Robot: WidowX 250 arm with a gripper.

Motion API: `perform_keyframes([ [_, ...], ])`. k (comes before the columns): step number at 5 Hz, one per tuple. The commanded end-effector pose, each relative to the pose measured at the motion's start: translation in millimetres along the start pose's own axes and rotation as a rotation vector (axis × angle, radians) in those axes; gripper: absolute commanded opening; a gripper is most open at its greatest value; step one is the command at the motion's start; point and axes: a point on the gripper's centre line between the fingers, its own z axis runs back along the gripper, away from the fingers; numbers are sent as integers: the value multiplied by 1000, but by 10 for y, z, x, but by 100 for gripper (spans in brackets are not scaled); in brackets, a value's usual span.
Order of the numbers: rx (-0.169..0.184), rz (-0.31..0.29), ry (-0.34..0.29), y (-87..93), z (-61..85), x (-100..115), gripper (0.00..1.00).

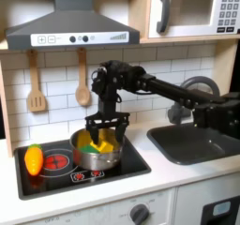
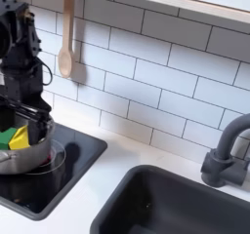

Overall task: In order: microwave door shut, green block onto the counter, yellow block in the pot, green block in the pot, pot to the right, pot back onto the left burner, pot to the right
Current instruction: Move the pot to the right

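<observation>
Both fingers hang open into the pot from above.

Black jointed arm, black claw.
</observation>
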Motion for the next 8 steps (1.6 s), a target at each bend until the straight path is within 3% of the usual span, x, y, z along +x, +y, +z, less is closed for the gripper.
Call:
perform_keyframes([
  [1, -2, -20, -5, -243, 8, -35, 100],
  [5, -4, -43, 24, -490, -84, -184, 100],
  [8, -24, -101, 26, -877, -84, -233, 100],
])
